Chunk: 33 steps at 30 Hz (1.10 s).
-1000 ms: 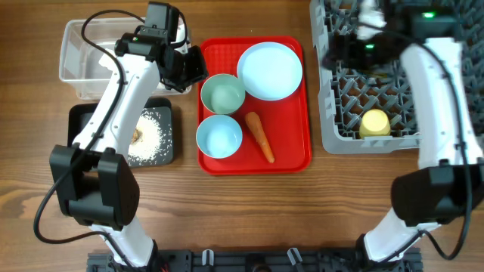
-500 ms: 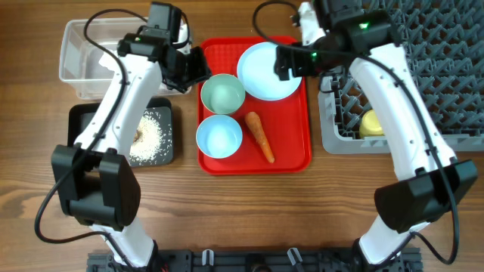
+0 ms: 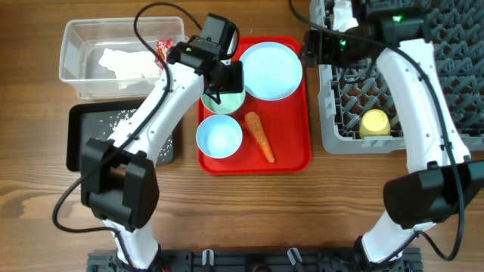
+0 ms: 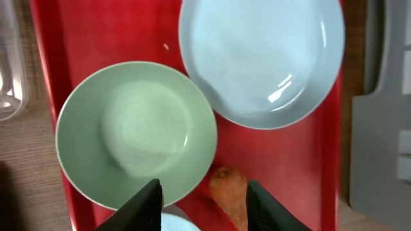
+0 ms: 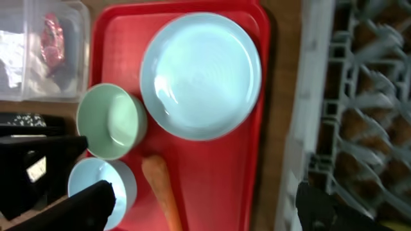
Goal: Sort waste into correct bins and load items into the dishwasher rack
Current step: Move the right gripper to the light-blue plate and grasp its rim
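Hovering left end effector [image 4: 202, 187] part-open, empty

Left arm [image 3: 162, 102]: white tubular links, black joint housings, black cable [image 3: 159, 7] looped at far end. Right arm [image 3: 420, 98]: same build, white links, black joints; green indicator lights [image 3: 397, 17] on far black housing. Fingers [image 4: 144, 206]: matte black, wedge-tipped. White label [image 5: 35, 168] on black housing.

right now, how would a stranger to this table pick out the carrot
Find the flat red tray in the middle of the table. On its half nearer the robot, beside the light blue bowl, lies the carrot: long, tapered and orange, where everything else on the tray is round.
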Each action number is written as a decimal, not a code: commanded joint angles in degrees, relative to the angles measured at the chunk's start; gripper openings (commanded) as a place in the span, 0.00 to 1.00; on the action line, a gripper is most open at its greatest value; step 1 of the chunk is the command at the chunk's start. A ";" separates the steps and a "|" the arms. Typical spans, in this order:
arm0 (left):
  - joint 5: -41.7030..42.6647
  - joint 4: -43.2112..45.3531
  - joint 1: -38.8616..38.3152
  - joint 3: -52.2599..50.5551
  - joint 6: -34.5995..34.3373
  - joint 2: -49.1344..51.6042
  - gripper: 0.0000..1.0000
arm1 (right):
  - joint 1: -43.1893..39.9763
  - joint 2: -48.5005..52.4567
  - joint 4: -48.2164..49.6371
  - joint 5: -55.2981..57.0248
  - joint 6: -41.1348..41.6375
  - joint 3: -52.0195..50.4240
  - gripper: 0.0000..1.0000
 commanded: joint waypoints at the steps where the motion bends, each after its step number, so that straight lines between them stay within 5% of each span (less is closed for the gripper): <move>1: -2.25 0.15 1.75 0.35 -3.10 0.70 0.42 | 1.44 3.50 3.69 -1.42 3.17 -3.72 0.88; 12: -2.23 -2.08 6.58 0.35 -7.56 0.70 0.43 | 2.95 15.15 11.10 2.29 8.17 -8.85 0.66; 21: -2.23 -2.03 6.56 0.35 -7.56 0.70 0.51 | 3.72 23.37 12.24 3.78 9.62 -8.85 0.62; 25: -2.25 -2.05 6.58 0.35 -7.54 0.70 0.66 | 3.72 24.46 13.20 3.89 9.42 -8.85 0.57; 33: -2.23 -2.05 6.58 0.35 -7.54 0.70 0.73 | 3.65 24.46 14.84 7.50 9.51 -8.85 0.23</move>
